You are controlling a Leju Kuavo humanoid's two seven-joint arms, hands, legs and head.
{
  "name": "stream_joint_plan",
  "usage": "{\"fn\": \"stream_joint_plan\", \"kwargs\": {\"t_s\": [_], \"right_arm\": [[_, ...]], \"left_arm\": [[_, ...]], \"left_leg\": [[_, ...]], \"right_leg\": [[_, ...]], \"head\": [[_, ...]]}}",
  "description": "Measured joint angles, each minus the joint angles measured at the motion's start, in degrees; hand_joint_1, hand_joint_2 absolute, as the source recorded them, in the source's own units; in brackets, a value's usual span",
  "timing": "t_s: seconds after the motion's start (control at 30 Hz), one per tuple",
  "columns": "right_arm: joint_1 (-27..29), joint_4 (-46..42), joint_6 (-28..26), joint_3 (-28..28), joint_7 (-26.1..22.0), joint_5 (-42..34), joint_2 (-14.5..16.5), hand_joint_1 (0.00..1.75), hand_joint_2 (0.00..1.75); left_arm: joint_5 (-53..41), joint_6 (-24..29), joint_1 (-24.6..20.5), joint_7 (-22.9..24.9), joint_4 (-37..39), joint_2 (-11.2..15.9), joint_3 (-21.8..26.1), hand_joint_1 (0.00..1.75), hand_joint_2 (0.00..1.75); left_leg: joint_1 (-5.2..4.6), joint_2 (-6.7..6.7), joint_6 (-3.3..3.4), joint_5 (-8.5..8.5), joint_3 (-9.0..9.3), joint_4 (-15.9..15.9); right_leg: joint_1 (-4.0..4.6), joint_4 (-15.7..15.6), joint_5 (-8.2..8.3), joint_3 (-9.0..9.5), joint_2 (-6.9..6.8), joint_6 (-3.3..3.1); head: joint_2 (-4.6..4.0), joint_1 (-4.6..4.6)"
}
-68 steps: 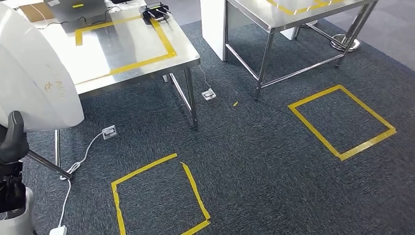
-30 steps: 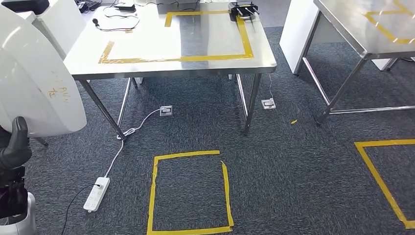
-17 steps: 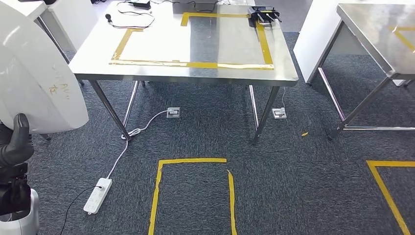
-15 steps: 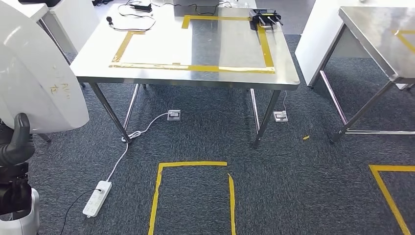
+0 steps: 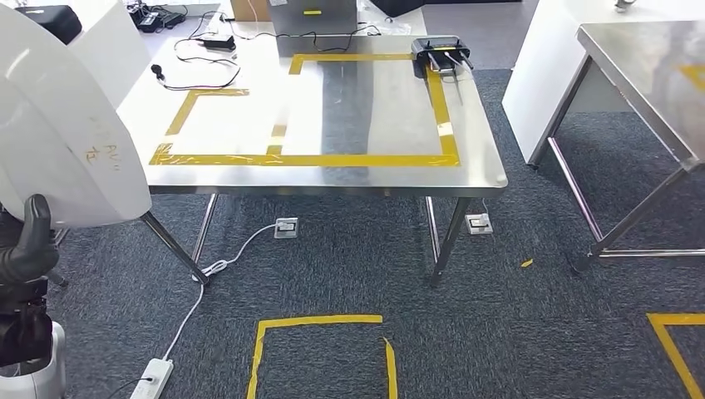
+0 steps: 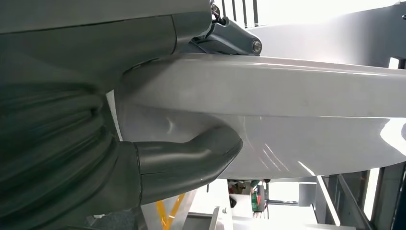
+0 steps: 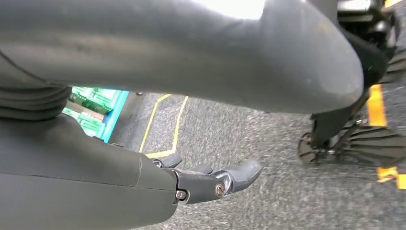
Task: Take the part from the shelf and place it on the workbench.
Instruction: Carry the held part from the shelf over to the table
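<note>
A large white curved part fills the left of the head view, and my left hand grips it from below. In the left wrist view the thick grey thumb presses against the part's smooth white shell. The steel workbench stands ahead, with a yellow tape rectangle marked on its top. My right hand hangs over the carpet with its fingers stretched out and nothing in it.
A black device sits at the workbench's far right corner, a laptop and cables along its far edge. A second steel table stands to the right. On the carpet lie a power strip and a yellow tape square.
The whole view has swung and shifted: the workbench now stands squarer, larger and lower in the picture. My left hand keeps the same hold on the white part.
</note>
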Motion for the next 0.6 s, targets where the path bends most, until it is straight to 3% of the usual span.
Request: {"fn": "stream_joint_plan", "kwargs": {"t_s": [0.07, 0.1, 0.17, 0.2, 0.27, 0.3, 0.33, 0.4, 0.43, 0.47, 0.5, 0.57, 0.6], "right_arm": [[0.0, 0.1, 0.0, -0.1, 0.1, 0.0, 0.0, 0.00, 0.00], [0.0, 0.1, -0.1, -0.2, 0.3, 0.0, 0.0, 0.00, 0.00], [-0.5, -0.1, -0.4, -0.2, 1.9, 0.0, 0.0, 0.00, 0.00], [-0.8, -0.2, -0.5, -0.2, 3.1, 0.0, 0.0, 0.00, 0.00], [-1.3, -0.3, -0.5, -0.2, 4.1, 0.0, 0.0, 0.00, 0.00], [-1.3, -0.3, -0.5, -0.2, 3.9, -0.1, 0.0, 0.00, 0.00], [-1.2, -0.3, -0.4, -0.2, 3.2, -0.1, 0.0, 0.00, 0.00], [-0.8, -0.3, -0.5, -0.2, 2.1, -0.1, 0.0, 0.00, 0.00], [-0.5, -0.3, -0.5, -0.2, 2.0, -0.1, 0.0, 0.00, 0.00], [-0.3, -0.3, -0.6, -0.2, 2.2, -0.1, 0.0, 0.00, 0.00], [-0.2, -0.3, -0.6, -0.2, 2.5, -0.1, 0.0, 0.00, 0.00], [0.1, -0.2, -0.6, -0.2, 2.4, -0.1, -0.1, 0.00, 0.00], [0.2, -0.1, -0.6, -0.3, 2.0, -0.1, -0.1, 0.00, 0.00]], "left_arm": [[0.0, 0.0, 0.3, 0.0, 0.3, 0.0, 0.0, 1.75, 1.75], [-0.1, 0.0, 0.5, 0.1, 0.3, 0.1, -0.1, 1.75, 1.75], [-0.1, 0.0, 0.3, 0.1, 0.2, 0.2, -0.1, 1.75, 1.75], [-0.1, 0.0, 0.1, 0.0, 0.1, 0.3, -0.1, 1.75, 1.75], [-0.1, -0.1, -0.2, 0.0, 0.0, 0.4, -0.2, 1.75, 1.75], [-0.1, -0.1, -0.2, 0.0, 0.1, 0.4, -0.2, 1.75, 1.75], [-0.1, -0.1, -0.1, 0.0, 0.1, 0.4, -0.3, 1.75, 1.75], [-0.2, -0.1, -0.1, 0.2, 0.3, 0.4, -0.4, 1.75, 1.75], [-0.2, -0.1, 0.0, 0.4, 0.4, 0.4, -0.5, 1.75, 1.75], [-0.3, -0.1, 0.0, 0.6, 0.5, 0.4, -0.6, 1.75, 1.75], [-0.4, -0.1, 0.1, 0.8, 0.7, 0.4, -0.7, 1.75, 1.75], [-0.8, 0.1, 0.1, 1.5, 1.3, 0.4, -1.2, 1.75, 1.75], [-1.1, 0.1, 0.1, 2.1, 1.7, 0.5, -1.6, 1.75, 1.75]], "left_leg": [[-0.22, 0.72, 0.57, 10.73, -0.81, -5.6], [-0.28, 0.86, 0.98, 13.69, -0.56, -7.0], [-0.20, 0.65, 1.79, 12.75, 1.18, -7.3], [-0.05, 0.49, 2.19, 11.78, 2.46, -7.3], [0.08, 0.40, 2.77, 9.98, 5.32, -7.7], [0.07, 0.32, 2.92, 8.88, 6.78, -8.0], [0.07, 0.16, 2.99, 7.85, 8.25, -8.5], [0.06, -0.27, 2.99, 5.92, 11.65, -9.5], [0.03, -0.45, 2.91, 5.01, 13.51, -10.1], [-0.04, -0.58, 2.80, 4.06, 15.44, -10.7], [-0.13, -0.64, 2.64, 2.92, 17.19, -11.2], [-0.43, -0.92, 2.22, 0.29, 20.41, -11.8], [-0.48, -1.10, 1.96, -0.92, 21.94, -12.3]], "right_leg": [[0.20, 0.0, -2.80, 2.46, 0.04, 0.57], [0.34, 0.2, -3.78, 3.79, 0.01, 0.93], [0.52, 2.6, -3.28, 4.60, -0.13, 1.60], [0.52, 5.7, -1.70, 3.66, -0.19, 1.93], [0.41, 13.0, 0.37, -1.36, -0.26, 2.50], [0.38, 15.8, -0.32, -4.31, -0.25, 2.75], [0.37, 17.5, -2.37, -7.20, -0.26, 2.85], [0.43, 17.3, -7.63, -11.77, -0.26, 2.76], [0.55, 15.6, -9.02, -13.28, -0.24, 2.48], [0.76, 12.9, -8.27, -14.38, -0.22, 1.98], [1.08, 9.3, -4.34, -15.10, -0.16, 1.20], [1.88, 2.4, 7.61, -15.72, 0.37, -0.10], [2.23, 0.7, 12.02, -15.43, 0.70, -0.42]], "head": [[0.00, -0.04], [0.00, -0.02], [0.00, 0.24], [0.00, 0.35], [0.00, 0.63], [0.00, 0.74], [0.00, 0.82], [0.00, 0.90], [0.00, 0.92], [0.00, 0.96], [0.00, 0.98], [0.00, 0.93], [0.00, 0.84]]}}
